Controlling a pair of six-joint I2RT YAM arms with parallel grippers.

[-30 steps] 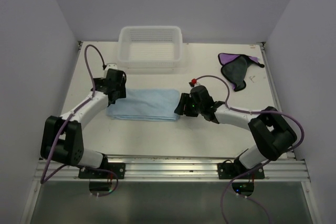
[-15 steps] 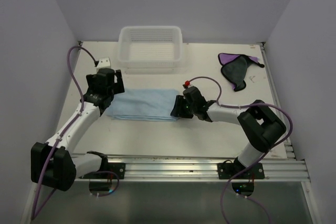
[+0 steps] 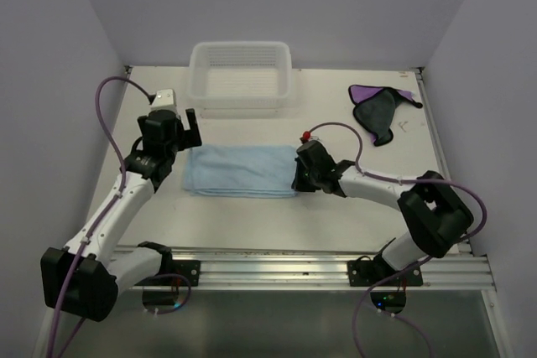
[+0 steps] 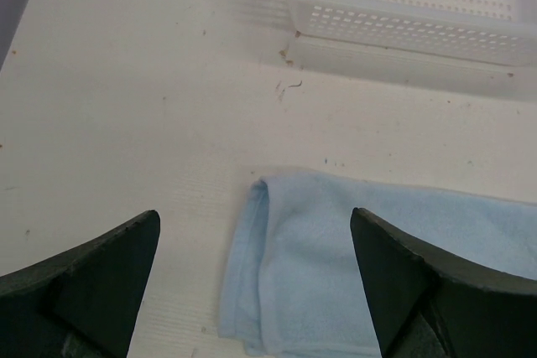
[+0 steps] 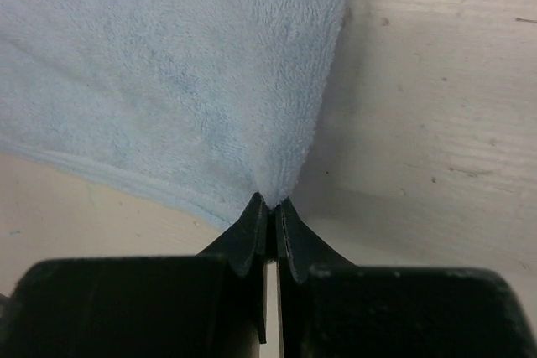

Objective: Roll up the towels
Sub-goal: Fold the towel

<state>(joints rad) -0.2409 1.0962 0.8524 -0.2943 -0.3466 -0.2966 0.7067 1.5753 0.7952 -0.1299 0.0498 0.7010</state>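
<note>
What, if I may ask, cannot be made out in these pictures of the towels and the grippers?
- Right wrist view: how much of the light blue towel sits inside the shut right gripper; its closed jaws hide it.
- Left wrist view: the towel's far end and most of the white basket, cut off by the frame edges.
- Top view: how the purple towel is folded; too small to tell.

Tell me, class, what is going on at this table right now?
The light blue towel lies folded flat on the table. The right end effector is shut on its right edge; the left end effector hangs open near its left end, holding nothing. The purple towel lies untouched at the far right. Neither is rolled yet.
</note>
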